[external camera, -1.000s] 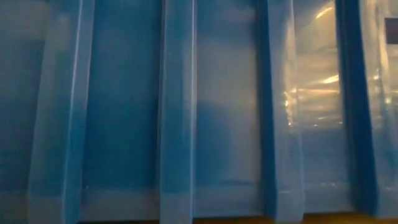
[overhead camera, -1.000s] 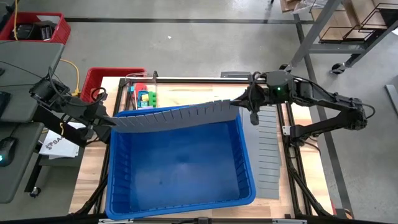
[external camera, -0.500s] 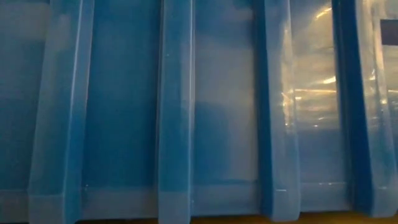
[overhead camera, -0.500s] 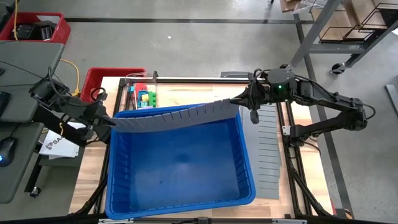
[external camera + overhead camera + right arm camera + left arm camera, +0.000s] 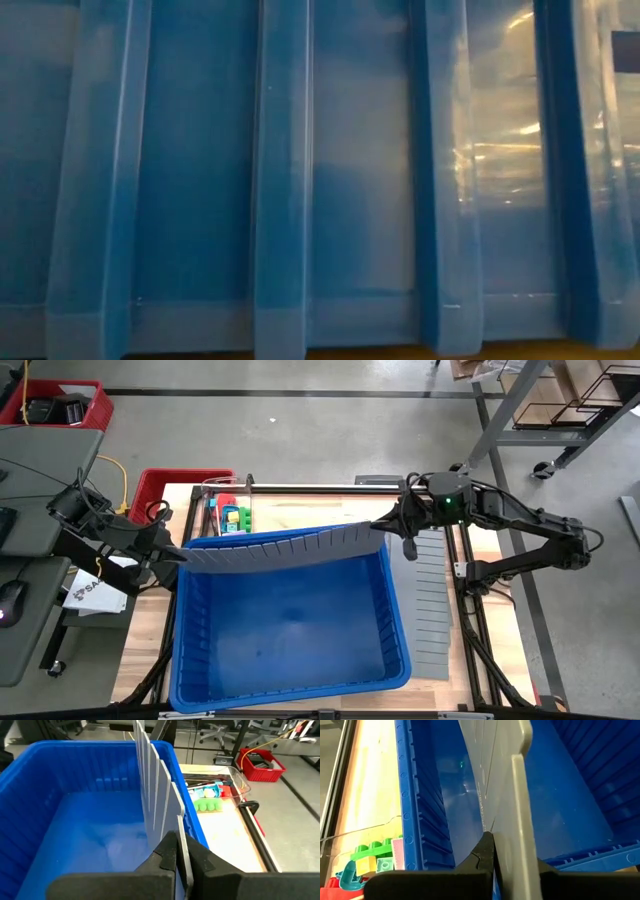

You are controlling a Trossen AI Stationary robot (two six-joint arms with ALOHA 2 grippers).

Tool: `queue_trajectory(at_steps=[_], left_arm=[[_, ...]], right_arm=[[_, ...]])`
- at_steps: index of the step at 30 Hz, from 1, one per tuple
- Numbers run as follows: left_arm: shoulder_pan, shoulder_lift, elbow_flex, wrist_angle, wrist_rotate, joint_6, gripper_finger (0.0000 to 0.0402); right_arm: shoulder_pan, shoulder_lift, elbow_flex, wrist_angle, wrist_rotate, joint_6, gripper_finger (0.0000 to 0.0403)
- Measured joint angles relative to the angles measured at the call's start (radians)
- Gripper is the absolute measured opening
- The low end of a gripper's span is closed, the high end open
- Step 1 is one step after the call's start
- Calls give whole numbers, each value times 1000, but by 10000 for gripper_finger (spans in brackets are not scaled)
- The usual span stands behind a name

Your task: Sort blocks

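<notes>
A long grey divider panel (image 5: 280,547) with a notched upper edge stands on edge across the far part of the large blue bin (image 5: 290,625). My left gripper (image 5: 176,553) is shut on its left end and my right gripper (image 5: 388,525) on its right end. The small coloured blocks (image 5: 232,516) lie in a clear tray at the table's far left, beyond the bin; they also show in the left wrist view (image 5: 370,862) and the right wrist view (image 5: 210,795). The low view shows only the bin's ribbed wall (image 5: 300,180). My left gripper pinches the panel's left end (image 5: 517,845) between its two fingers (image 5: 482,855), one on each face, coming from the table's left and slanting down. The panel stands on edge and runs away over the bin. I cannot tell whether its lower edge touches the bin. My right gripper pinches the panel's right end (image 5: 181,837) between its two fingers (image 5: 167,852), one on each face, coming from the table's right and slanting down. The panel stands on edge, its top above the bin's rim.
A second grey divider panel (image 5: 432,600) lies flat on the table right of the bin. A red crate (image 5: 165,490) stands at the table's far left corner. Metal frame rails (image 5: 470,610) run along the table's sides.
Both grippers have kept hold of the panel's ends. The bin's wall has shifted slightly in the low view.
</notes>
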Motion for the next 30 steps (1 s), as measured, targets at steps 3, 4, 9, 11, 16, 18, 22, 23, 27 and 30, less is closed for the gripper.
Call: queue_trajectory(at_steps=[3,4,9,11,16,18,22,23,27,30], left_arm=[[0,0,0,0,-2,-1,1],[0,0,0,0,-3,-1,1],[0,2,0,9,-11,-1,1],[1,2,0,13,-18,-1,1],[0,1,-33,12,-17,-32,1],[0,1,-67,9,-12,-70,1],[0,-2,-133,26,28,-90,1],[0,-2,-142,30,34,-97,1],[0,-2,-152,30,27,-108,1],[0,-5,-153,20,1,-147,1]], right_arm=[[0,2,0,-15,7,-1,0],[0,5,0,-25,7,4,0],[0,15,0,-113,11,18,0],[0,15,-1,-135,11,21,0],[0,13,-1,-138,10,19,0],[0,13,-1,-140,9,21,0],[1,13,-2,-145,6,21,0],[1,13,-2,-148,7,21,0],[0,21,-2,-166,6,21,0],[0,32,-2,-195,16,18,0]])
